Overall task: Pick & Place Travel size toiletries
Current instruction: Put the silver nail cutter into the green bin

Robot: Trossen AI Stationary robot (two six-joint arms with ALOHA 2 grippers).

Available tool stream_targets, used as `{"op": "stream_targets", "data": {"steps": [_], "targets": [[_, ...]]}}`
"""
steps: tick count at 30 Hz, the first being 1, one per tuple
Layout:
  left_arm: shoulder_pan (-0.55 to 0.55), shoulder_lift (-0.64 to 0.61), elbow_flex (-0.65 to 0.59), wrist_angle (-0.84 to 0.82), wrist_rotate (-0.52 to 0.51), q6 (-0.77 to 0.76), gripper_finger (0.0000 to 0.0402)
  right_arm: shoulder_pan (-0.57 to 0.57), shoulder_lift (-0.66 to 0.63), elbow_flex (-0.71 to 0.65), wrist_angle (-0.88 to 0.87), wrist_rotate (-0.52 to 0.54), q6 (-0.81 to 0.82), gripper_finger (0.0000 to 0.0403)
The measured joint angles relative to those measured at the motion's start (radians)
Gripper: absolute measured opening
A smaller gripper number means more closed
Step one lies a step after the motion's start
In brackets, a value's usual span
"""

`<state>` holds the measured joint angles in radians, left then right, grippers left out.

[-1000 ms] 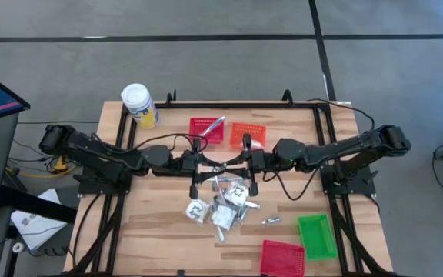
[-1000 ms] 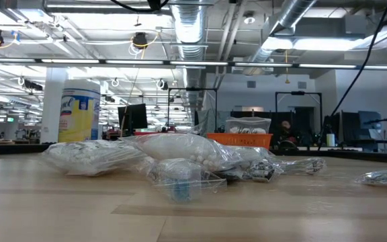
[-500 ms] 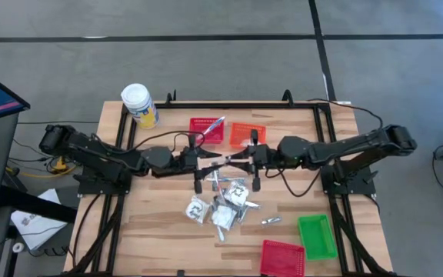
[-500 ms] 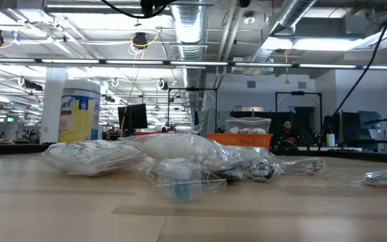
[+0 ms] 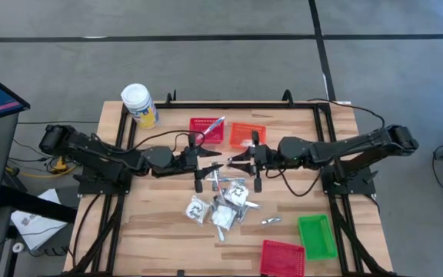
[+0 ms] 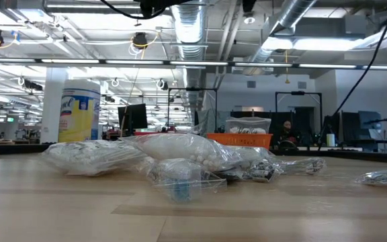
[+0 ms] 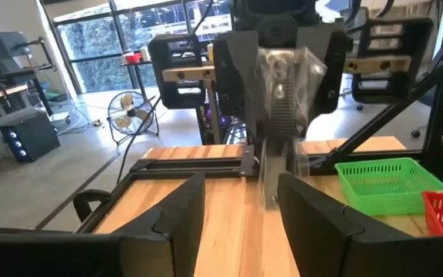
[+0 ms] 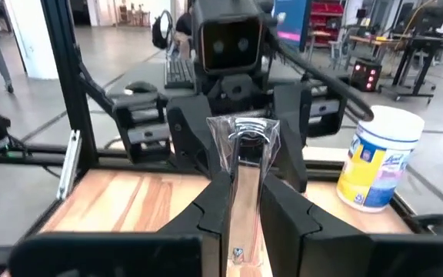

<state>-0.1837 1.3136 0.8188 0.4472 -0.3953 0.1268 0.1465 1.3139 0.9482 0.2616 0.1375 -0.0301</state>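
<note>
Travel size toiletries (image 5: 223,202): crinkly clear-wrapped packets and slim silver sticks heaped mid-table (image 5: 152,223), near both arms' reach. One clear-wrapped stick (image 8: 241,158) held aloft between arms, above table, pinched narrow in right hand (image 8: 243,201). Left hand (image 7: 241,201) facing it, fingers apart around stick's far end, not gripping; looks like handover, left letting go. Baskets rigid mesh plastic: red basket (image 5: 207,129), orange basket (image 5: 246,135) behind heap, green basket (image 5: 316,235) at front right, likely drop targets.
</note>
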Motion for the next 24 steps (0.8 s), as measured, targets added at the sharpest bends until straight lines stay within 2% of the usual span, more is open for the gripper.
{"op": "stream_targets", "data": {"steps": [7, 11, 24], "targets": [[0.000, 0.000, 0.000, -0.004, 0.001, 0.000, 0.0159, -0.012, -0.052, 0.008, -0.146, 0.003, 0.056, 0.0049], [0.000, 0.000, 0.000, -0.005, 0.001, 0.000, 0.0159, -0.012, -0.066, 0.010, -0.195, 0.048, 0.076, 0.0049], [0.000, 0.000, 0.000, -0.005, 0.002, 0.000, 0.0159, -0.054, -0.067, 0.010, -0.268, 0.051, 0.129, 0.0049]]}}
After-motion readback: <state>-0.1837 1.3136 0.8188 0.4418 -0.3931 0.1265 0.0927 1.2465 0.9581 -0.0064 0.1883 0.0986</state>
